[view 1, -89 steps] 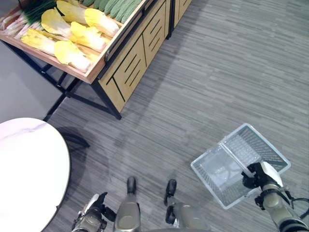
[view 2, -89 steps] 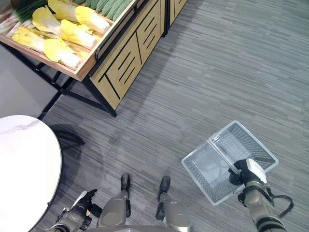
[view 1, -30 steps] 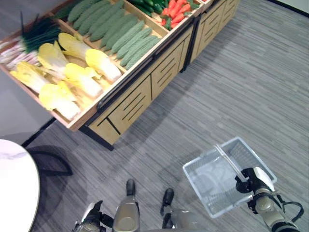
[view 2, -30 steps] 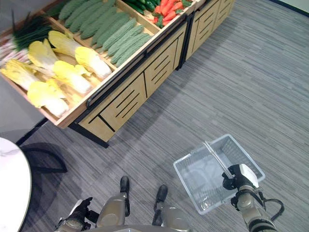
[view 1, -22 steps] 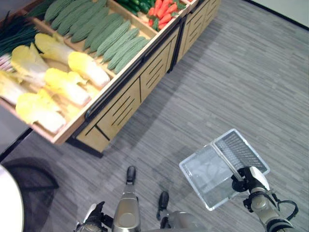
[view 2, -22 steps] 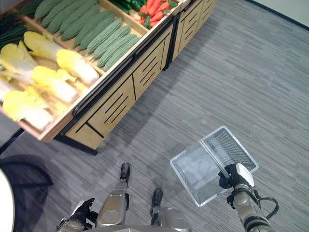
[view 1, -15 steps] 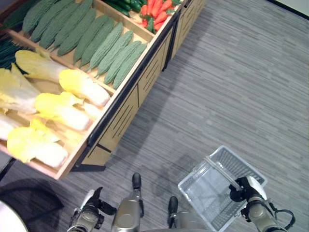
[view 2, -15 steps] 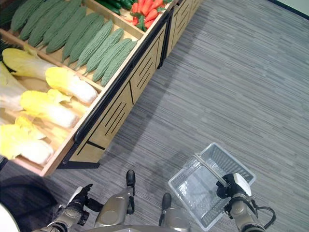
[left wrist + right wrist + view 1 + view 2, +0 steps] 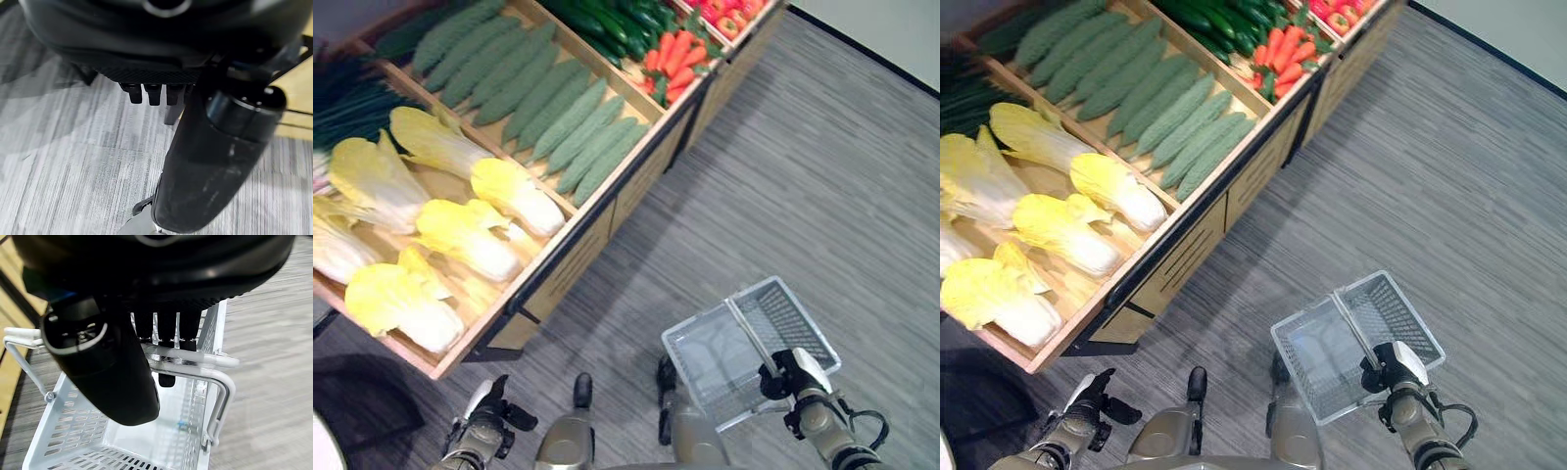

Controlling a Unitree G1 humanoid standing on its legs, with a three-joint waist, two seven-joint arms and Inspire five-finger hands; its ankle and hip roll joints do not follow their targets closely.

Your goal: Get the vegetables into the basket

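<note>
**Inspector:** State the hands and the basket.

**Me:** My right hand [image 9: 1393, 368] has its fingers [image 9: 166, 328] curled over the handle [image 9: 195, 363] of the basket [image 9: 1317, 377], thumb beneath. The basket hangs above the floor [image 9: 1449, 176] at my right, with no vegetables in it. My left hand [image 9: 1087, 403] hangs low near the stand's [image 9: 1185, 259] front, fingers [image 9: 149, 93] relaxed, holding nothing.

**Inspector:** Where are the vegetables?

**Me:** In the stand's trays: cabbages [image 9: 470, 240] nearest, gourds [image 9: 563, 122] beyond them, carrots [image 9: 674, 61] further along.

**Inspector:** Handling?

**Me:** I judge the basket light and stiff, though it will swing on its thin handle. The cabbages look bulky, leafy and easily bruised; I would wrap one round its firm pale base. A gourd looks rigid and bumpy, so I would take it at mid-length.

**Inspector:** What do the views add?

**Me:** The head views give the stand's layout and the basket's position. The right wrist view confirms the hold on the handle and the basket's bare mesh floor. The left wrist view shows that hand's fingers unoccupied over the floor.
</note>
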